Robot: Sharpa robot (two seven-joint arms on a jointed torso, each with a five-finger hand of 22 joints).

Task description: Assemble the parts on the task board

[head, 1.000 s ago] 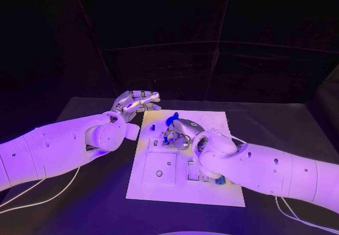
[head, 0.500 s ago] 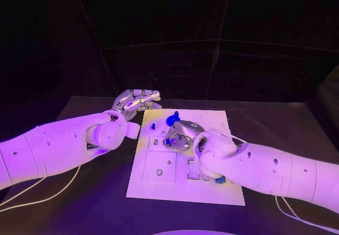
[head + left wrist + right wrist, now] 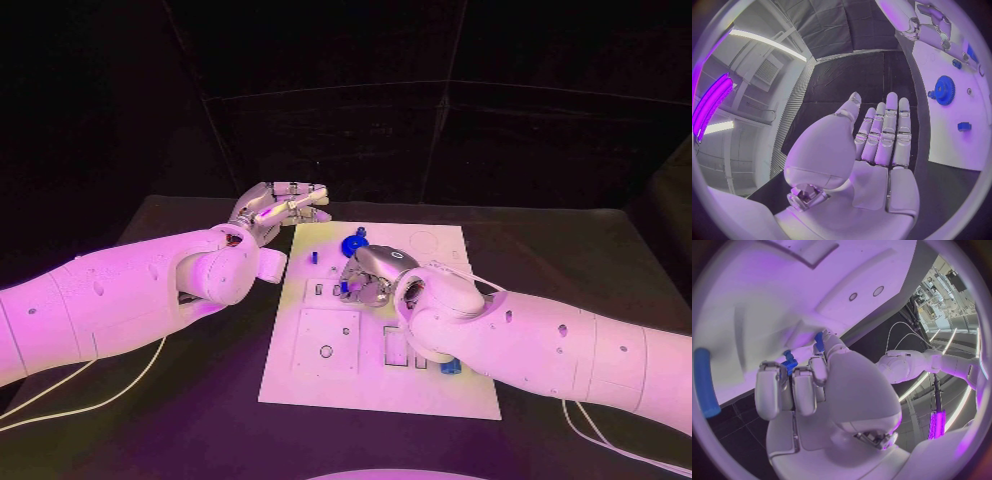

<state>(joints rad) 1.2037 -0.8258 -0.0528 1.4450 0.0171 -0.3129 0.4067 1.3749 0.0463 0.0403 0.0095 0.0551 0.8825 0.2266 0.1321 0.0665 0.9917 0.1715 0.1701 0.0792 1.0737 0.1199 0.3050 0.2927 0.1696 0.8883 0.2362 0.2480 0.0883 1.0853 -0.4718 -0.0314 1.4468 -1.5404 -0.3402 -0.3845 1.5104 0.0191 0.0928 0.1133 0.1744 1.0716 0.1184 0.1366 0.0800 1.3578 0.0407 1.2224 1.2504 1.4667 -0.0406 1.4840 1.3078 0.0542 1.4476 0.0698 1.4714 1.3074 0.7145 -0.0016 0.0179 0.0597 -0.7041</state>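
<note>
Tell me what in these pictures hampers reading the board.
Head view: the right hand hides the middle of the board. Right wrist view: fisheye bends the board's edges. Left wrist view: the gear sits at the warped rim.

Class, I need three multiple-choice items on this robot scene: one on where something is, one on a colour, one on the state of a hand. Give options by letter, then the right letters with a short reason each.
1. Where is the left hand?
A. Off the task board, beside its far left corner
B. Flat on the board's middle
C. At the table's near edge

2. What colour is the gear on the board?
A. Red
B. Blue
C. Green

3. What is the left hand doing?
A. Holding the gear
B. Open, holding nothing
C. Pressing on the board

Answers: 1 A, the head view shows it over the dark table by that corner. 2 B, the left wrist view shows it blue. 3 B, its fingers lie straight with nothing in the palm.
</note>
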